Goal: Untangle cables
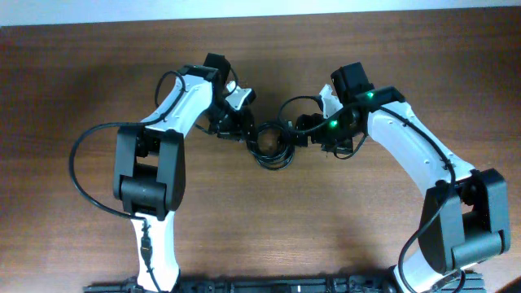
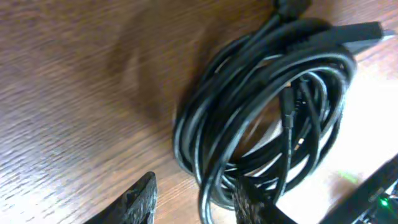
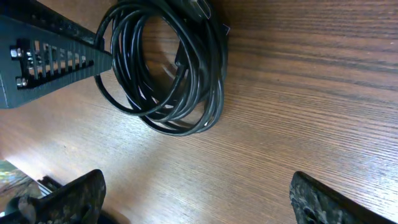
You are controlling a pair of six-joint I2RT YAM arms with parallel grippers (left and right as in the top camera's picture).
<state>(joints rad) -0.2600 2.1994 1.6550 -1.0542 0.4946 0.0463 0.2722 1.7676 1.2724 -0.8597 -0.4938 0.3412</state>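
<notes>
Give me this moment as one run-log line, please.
cables: one coiled bundle on table, still tangled | left pincer: open, straddling an edge strand | right pincer: open, empty, short of bundle

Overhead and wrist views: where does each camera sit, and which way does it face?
Overhead: above the table, facing straight down; left arm, right arm and the cable bundle between them show.
Left wrist: on the left arm, facing the bundle closely; its open jaws show at the bottom.
Right wrist: on the right arm, facing the bundle; its open jaws show at the bottom.
Shared: all three show the bundle.
</notes>
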